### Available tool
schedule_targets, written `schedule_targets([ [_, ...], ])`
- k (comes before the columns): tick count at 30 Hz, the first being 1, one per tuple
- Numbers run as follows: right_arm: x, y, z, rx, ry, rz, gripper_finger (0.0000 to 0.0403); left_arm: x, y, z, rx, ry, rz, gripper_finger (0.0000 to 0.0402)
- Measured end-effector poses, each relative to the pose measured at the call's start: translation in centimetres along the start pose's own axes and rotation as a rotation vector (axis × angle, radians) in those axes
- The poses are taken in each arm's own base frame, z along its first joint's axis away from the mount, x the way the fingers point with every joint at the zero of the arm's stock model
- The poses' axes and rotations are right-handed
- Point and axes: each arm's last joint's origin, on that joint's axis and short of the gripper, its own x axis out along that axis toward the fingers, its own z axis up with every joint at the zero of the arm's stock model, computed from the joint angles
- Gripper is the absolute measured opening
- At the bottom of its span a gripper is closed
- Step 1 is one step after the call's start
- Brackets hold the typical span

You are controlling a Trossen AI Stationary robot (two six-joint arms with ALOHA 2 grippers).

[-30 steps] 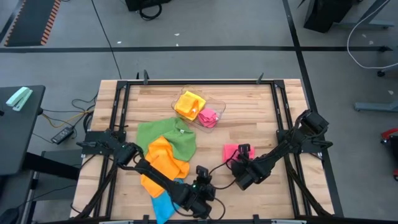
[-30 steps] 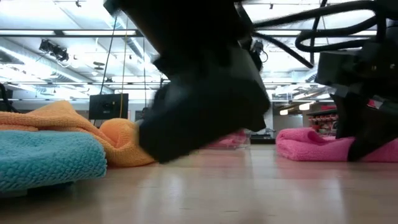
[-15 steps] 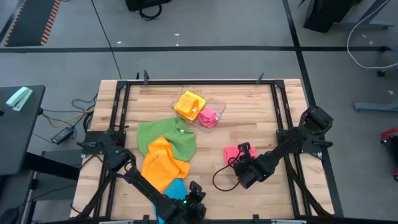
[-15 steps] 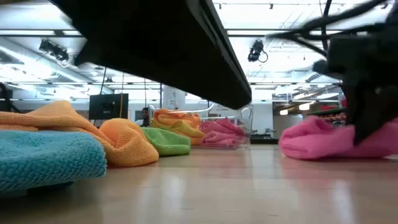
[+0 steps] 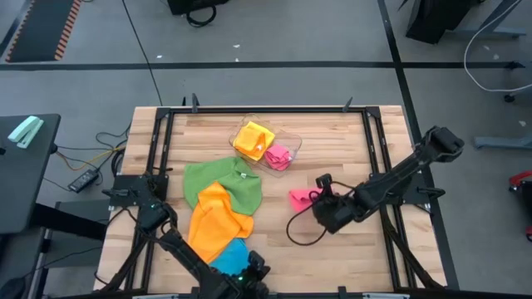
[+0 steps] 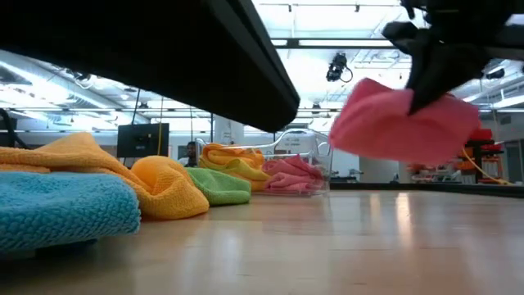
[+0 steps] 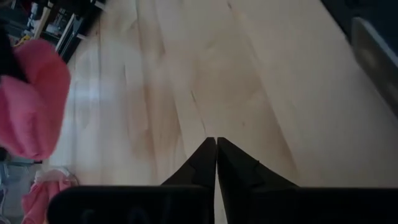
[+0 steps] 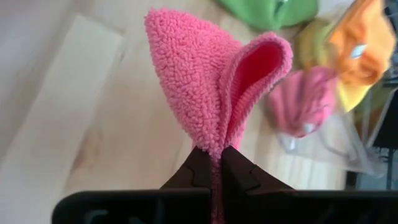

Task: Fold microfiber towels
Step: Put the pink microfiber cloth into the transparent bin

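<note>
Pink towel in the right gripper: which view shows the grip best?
Right wrist view: the pink towel is pinched between the shut fingers. The high view shows a small patch; the low view shows it off the table; the left wrist view catches an edge.

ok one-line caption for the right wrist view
Right pincer shut on a folded pink towel, held above the wooden table.

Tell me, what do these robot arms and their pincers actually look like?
Both arms are dark, nearly black, built from slim jointed segments. The right arm trails a thin black cable that loops over the wooden table. The right gripper and the left gripper each end in two flat black fingers tapering to a narrow wedge. Faint markings show.
</note>
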Motion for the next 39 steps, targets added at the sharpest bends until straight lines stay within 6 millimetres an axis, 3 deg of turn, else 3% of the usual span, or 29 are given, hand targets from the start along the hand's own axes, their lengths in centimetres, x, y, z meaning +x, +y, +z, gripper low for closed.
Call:
schedule_targets([
  [4,-0.6,-1.7,0.6,-0.010,-0.038,-0.017,0.0012,0.1,0.1,0.0,0.000,0.002,0.002,0.0014],
  [10,-1.8,-4.2,3.3,-0.161,-0.095,-0.051,0.0013,0.0,0.0,0.0,0.001,0.001,0.001,0.0020],
  [18,-2.7,-10.1,5.4,-0.330,-0.113,-0.151,0.0014,0.1,0.1,0.0,0.005,0.004,0.002,0.0017],
  [24,-0.8,-14.2,4.4,-0.444,-0.093,-0.138,0.0014,0.1,0.1,-0.3,0.033,0.027,0.005,0.0012],
  [31,1.1,-16.6,3.0,-0.664,-0.033,-0.094,0.0012,0.2,0.3,-0.5,0.048,0.042,0.008,0.0023],
  [39,6.6,-18.7,2.6,-0.754,0.014,-0.070,0.0011,1.3,1.2,-0.5,0.019,0.062,0.023,0.0011],
])
